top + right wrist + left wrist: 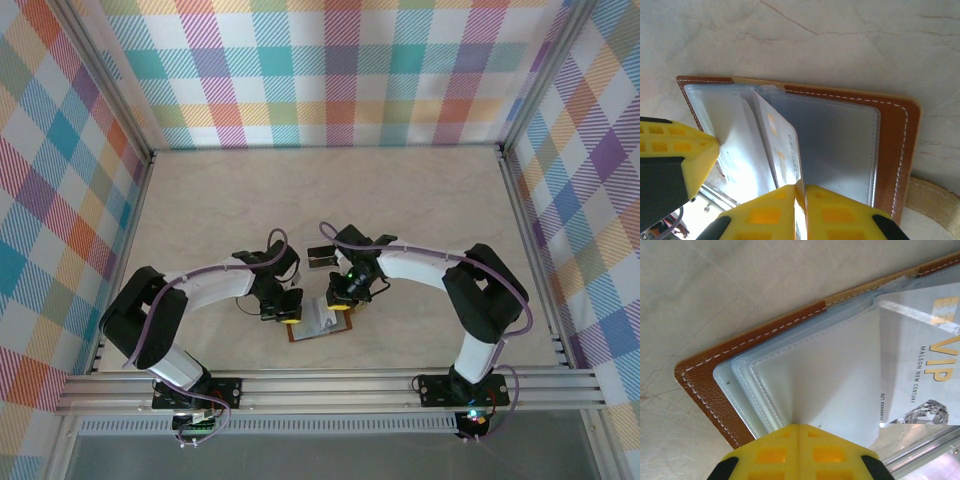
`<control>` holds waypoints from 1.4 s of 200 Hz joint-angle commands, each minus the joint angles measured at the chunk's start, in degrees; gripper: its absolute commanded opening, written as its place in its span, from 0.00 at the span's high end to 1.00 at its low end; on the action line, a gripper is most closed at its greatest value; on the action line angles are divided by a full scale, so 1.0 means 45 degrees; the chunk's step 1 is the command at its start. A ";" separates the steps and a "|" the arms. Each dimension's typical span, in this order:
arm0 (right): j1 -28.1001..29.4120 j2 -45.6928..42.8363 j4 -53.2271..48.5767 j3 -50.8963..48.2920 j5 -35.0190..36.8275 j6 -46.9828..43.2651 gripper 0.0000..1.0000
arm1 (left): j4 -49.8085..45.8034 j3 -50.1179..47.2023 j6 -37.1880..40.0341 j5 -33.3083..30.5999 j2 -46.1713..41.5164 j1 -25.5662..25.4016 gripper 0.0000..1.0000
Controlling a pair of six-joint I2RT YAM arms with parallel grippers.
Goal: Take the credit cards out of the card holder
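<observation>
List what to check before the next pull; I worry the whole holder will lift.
1. Card holder lying open on the table: ok.
2. Left gripper shut, tip on a clear pocket: ok.
3. Right gripper closed on the VIP card: not ok.
4. Card gripped alone, without its pocket: cannot tell.
5. Card out of the holder: not ok.

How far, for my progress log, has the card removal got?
Done: card holder lies open. In hand: left pincer pins a pocket leaf; right pincer has its open jaws around the VIP card, not yet out. Left: pull it free, then any others.
</observation>
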 commanded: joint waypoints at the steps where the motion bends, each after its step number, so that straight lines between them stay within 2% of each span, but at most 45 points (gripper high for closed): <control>1: 0.0093 -0.0368 0.0513 -0.0221 -0.0445 0.0350 0.86 | -0.0196 -0.0302 0.0016 -0.0179 -0.0276 -0.0154 0.98; 33: 0.0093 -0.0232 0.0654 -0.0202 -0.0593 0.0437 0.83 | -0.0139 -0.0280 -0.0024 -0.0228 -0.0409 -0.0155 0.98; 59: 0.0094 -0.0304 0.0590 -0.0244 -0.0483 0.0412 0.90 | -0.0336 -0.0088 0.0063 -0.0360 -0.0412 -0.0163 0.98; 99: 0.0093 -0.0277 -0.1481 0.0244 0.1400 -0.0375 0.95 | -0.1108 0.0345 0.0107 -0.1266 -0.0965 -0.0083 0.95; 126: 0.0090 -0.0331 -0.1994 0.0362 0.1879 -0.0596 0.95 | -0.1290 0.0417 0.0021 -0.1608 -0.1412 0.0062 0.93; 196: 0.0073 -0.0890 -0.1803 0.0727 0.1376 -0.0637 0.93 | -0.0612 0.0115 -0.0101 -0.1141 -0.0924 0.0207 0.94; 243: -0.0439 -0.1401 -0.2344 0.1652 0.1622 -0.2410 0.92 | 0.0562 -0.0400 -0.0360 -0.0512 -0.0176 0.0207 0.96; 280: -0.1056 -0.1643 -0.3043 0.2784 0.2447 -0.4875 0.92 | 0.0730 -0.0470 -0.0297 -0.0434 0.0139 0.0207 0.98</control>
